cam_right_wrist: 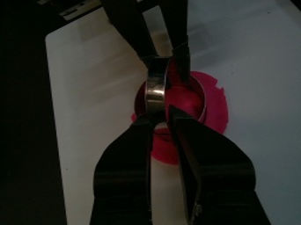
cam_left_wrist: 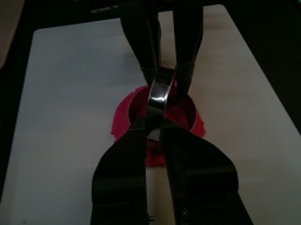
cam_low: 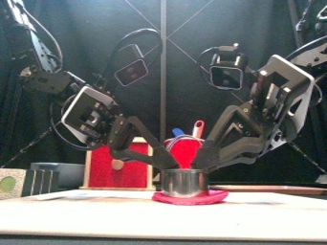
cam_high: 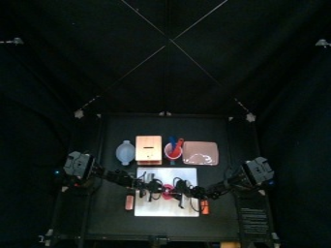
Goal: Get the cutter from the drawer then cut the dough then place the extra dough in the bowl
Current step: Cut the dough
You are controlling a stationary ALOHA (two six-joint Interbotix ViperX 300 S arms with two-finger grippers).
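Bare board (cam_left_wrist: 70,105) rings the dough (cam_low: 192,198) — cutter (cam_low: 186,182) atop.

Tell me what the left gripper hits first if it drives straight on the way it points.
The cutter: the left gripper is already at its metal rim. Pushed further, it would likely press the cutter down into the dough and the white board beneath. The right gripper is also closed on the rim.
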